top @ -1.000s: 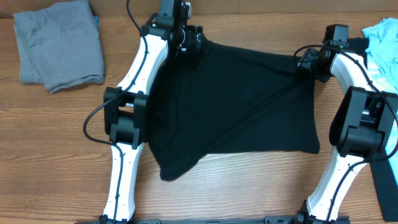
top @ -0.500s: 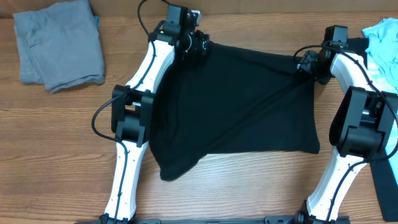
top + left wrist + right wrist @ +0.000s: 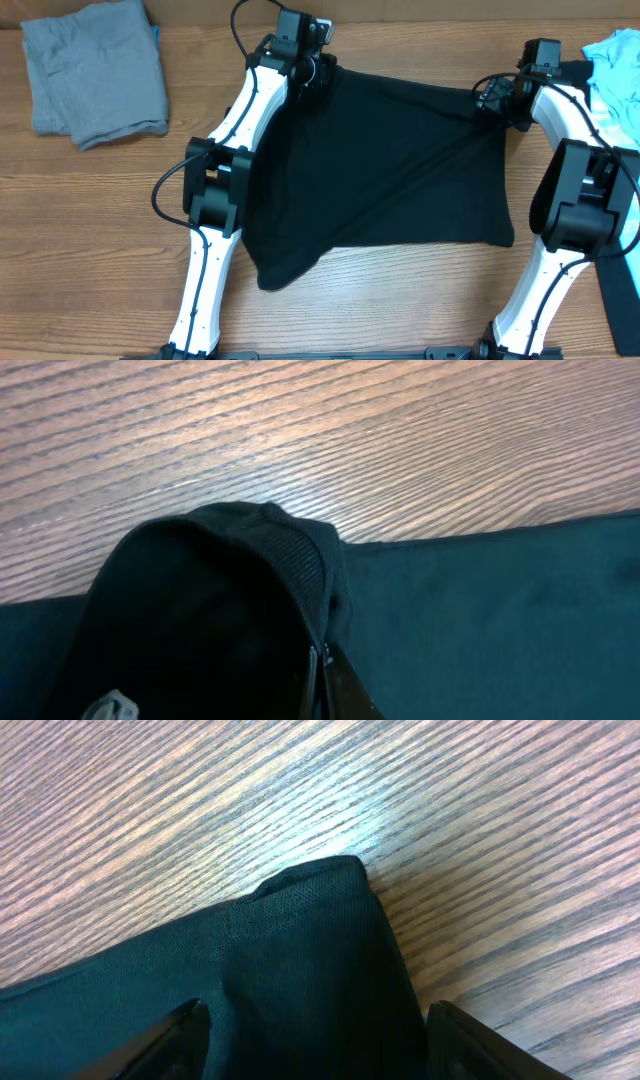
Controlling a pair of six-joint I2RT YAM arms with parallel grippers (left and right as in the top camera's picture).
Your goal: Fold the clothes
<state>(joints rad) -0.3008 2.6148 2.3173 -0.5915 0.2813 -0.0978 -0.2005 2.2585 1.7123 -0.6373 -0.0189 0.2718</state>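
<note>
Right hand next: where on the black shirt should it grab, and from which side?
The far right corner of the black T-shirt: it lies flat on the table between the right hand's open fingers. I'd come straight down from above, fingers straddling the folded edge.

You are working over a wooden table (image 3: 90,200), light brown with darker streaks. In the overhead view its grain runs from left to right across the whole surface. In the left wrist view the same boards fill the upper half of the picture, with a pale sheen of reflected light across the middle. In the right wrist view the grain runs on a slant, and a bright patch of glare sits near the centre. Beyond the table's far edge you see a light brown band (image 3: 400,10). At the lower right a black strip (image 3: 622,300) lies at the picture's edge; you cannot tell what it is.
</note>
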